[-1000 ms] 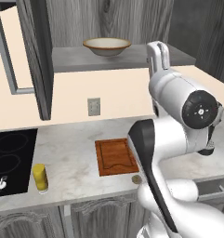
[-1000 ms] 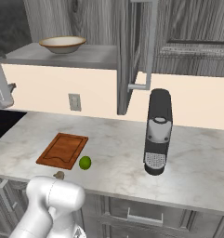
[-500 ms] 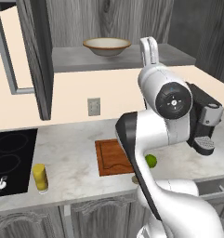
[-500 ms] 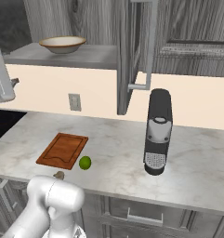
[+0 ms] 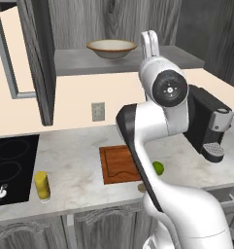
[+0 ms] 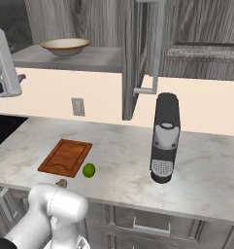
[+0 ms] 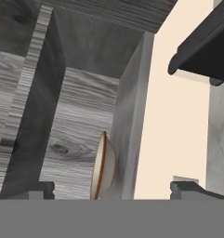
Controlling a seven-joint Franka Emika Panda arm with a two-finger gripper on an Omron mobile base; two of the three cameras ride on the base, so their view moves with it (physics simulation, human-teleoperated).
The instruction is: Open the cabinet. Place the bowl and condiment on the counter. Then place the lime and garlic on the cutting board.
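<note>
The cabinet (image 5: 36, 63) stands open, its doors swung out. On its shelf rests the cream bowl (image 5: 111, 47) with a brown rim, also seen from the right base (image 6: 65, 45). My gripper (image 5: 150, 44) is raised at shelf height, just right of the bowl. The hand view is rolled: the gripper (image 7: 113, 189) is open and empty, and the bowl (image 7: 103, 167) shows edge-on ahead between its fingertips (image 7: 39, 188). The yellow condiment (image 5: 41, 185) stands on the counter (image 5: 75, 165). The lime (image 5: 158, 168) lies right of the cutting board (image 5: 119, 164). The garlic (image 5: 142, 187) sits by the front edge.
A black coffee machine (image 5: 208, 126) stands at the right of the counter. The black cooktop (image 5: 11, 165) is at the left, beside the condiment. An open cabinet door (image 6: 142, 53) hangs above the counter's middle. A wall outlet (image 5: 97, 111) is behind the board.
The arm has swung left and the hand has risen toward the shelf, closer to the bowl. The jaws have stayed open. Nothing on the counter moved.
</note>
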